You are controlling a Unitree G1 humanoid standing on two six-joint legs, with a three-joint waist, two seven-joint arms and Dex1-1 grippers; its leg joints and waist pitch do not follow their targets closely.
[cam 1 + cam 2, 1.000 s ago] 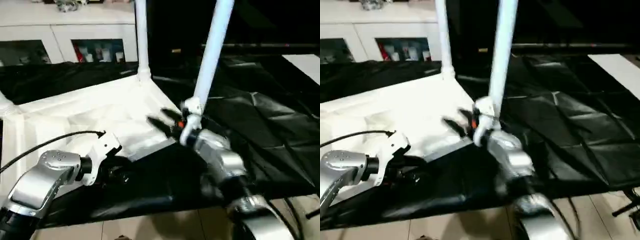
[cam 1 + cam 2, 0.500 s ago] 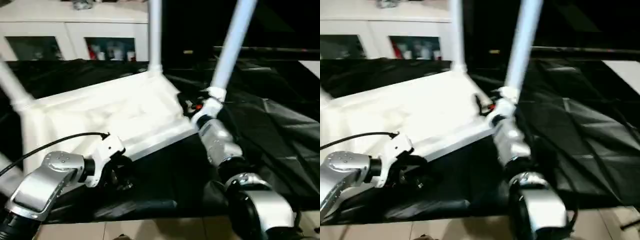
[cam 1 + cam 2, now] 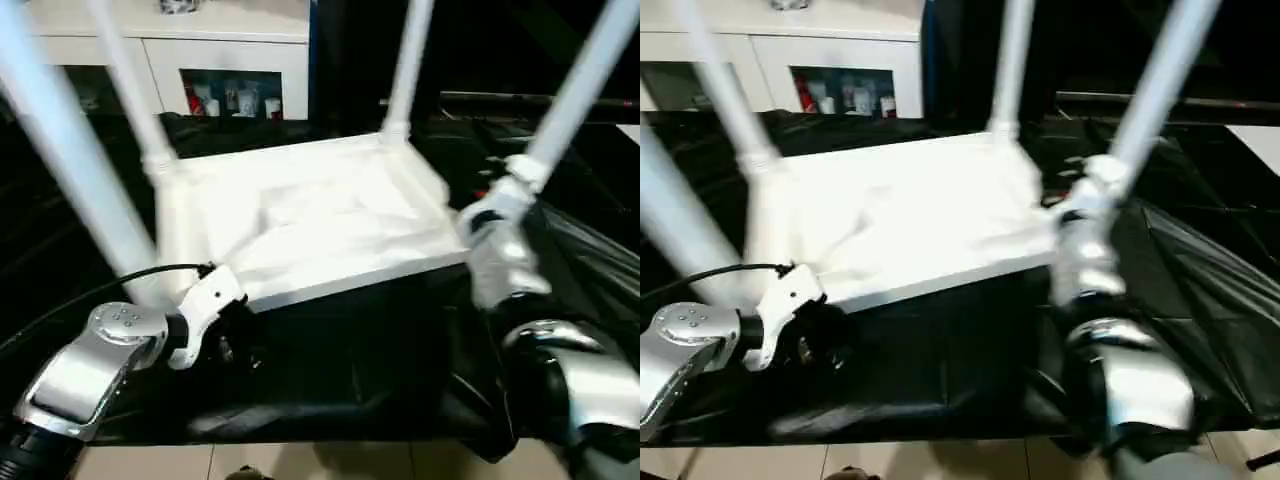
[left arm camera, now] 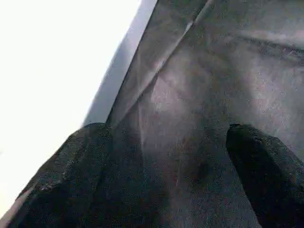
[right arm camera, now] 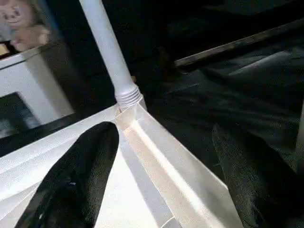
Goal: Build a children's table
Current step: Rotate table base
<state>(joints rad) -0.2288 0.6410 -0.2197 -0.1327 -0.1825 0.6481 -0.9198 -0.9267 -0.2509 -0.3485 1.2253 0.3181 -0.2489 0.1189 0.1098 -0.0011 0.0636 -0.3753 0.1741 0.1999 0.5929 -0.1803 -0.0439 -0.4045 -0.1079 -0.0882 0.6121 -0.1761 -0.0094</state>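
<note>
1. Left wrist view: the left gripper (image 4: 166, 161) has its two black fingers (image 4: 80, 175) spread wide over the black sheet (image 4: 228, 76), nothing between them, with the white edge of the children's table (image 4: 57, 71) just beside one finger.
2. Right wrist view: the right gripper (image 5: 161, 166) also stands with its jaws well apart and empty, poised above a corner of the ribbed underside where a leg (image 5: 107, 52) is seated in its socket.
3. Judging from the head views, assembly looks nearly finished: four tube legs rise from the corners, including the near right leg (image 3: 575, 95) and the near left leg (image 3: 60, 150).
4. What seems left is checking the legs are tight, then turning the table upright.
5. It lies upside down on the black sheet, all white, top downward, in front of the white cabinet (image 3: 240, 45).
</note>
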